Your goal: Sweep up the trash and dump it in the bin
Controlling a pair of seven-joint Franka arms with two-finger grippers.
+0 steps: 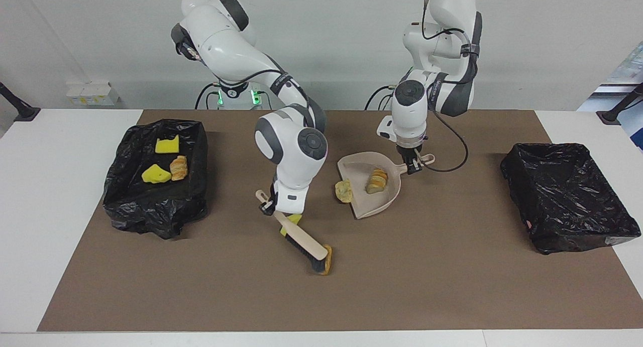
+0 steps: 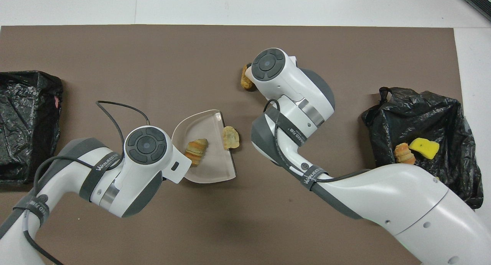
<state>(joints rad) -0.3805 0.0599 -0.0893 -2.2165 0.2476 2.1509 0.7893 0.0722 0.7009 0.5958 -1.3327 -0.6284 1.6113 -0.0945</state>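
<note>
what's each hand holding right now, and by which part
The right hand holds the brush by the end of its handle, bristles down on the mat. The left hand holds the dustpan by its handle.

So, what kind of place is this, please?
Probably a robotics lab, staged for cleaning practice: two arms at a white table with a brown mat, bins lined with black bags, and a dustpan and brush.
</note>
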